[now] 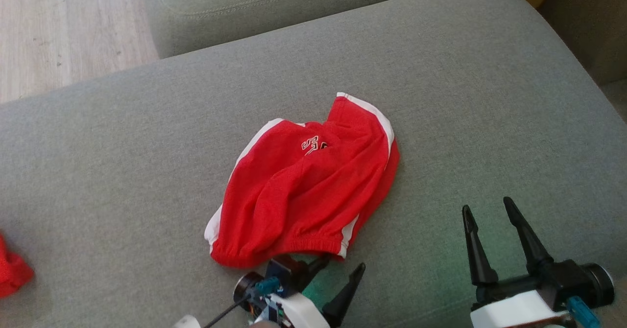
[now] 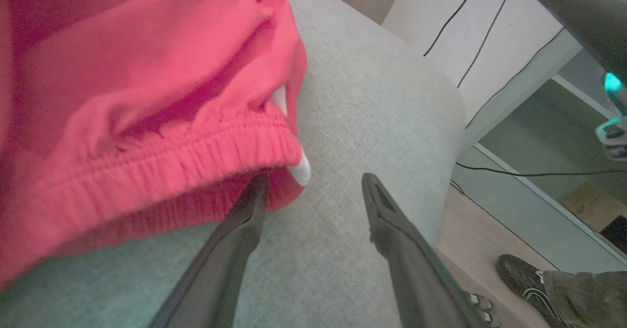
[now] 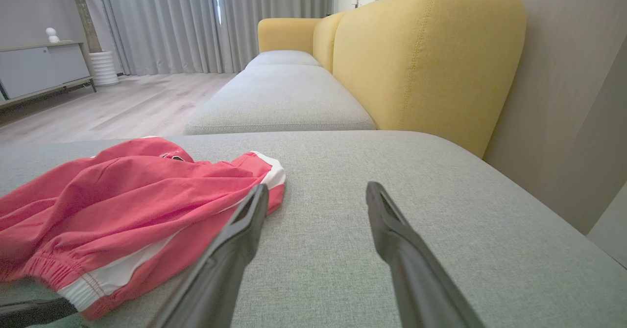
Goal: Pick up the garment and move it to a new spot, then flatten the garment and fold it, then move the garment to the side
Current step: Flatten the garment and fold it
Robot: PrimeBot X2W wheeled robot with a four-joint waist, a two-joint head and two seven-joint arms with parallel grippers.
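The left gripper (image 2: pixel 313 181) stood wide, 1 fingertip at the waistband (image 2: pixel 161 171) of limp, light red shorts (image 1: pixel 303 191) ahead. That elastic looked the surest hold; the right gripper (image 1: pixel 486 205) gaped empty.

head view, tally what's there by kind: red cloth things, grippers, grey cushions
red cloth things: 2 (red garment, red piece at the left edge)
grippers: 2 (left gripper, right gripper)
grey cushions: 2 (near cushion, far cushion)
total: 6

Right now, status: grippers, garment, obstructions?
Left gripper open, one finger at waistband of crumpled red white-striped shorts. Right gripper open over grey fabric cushion. Second red cloth far left, apart.
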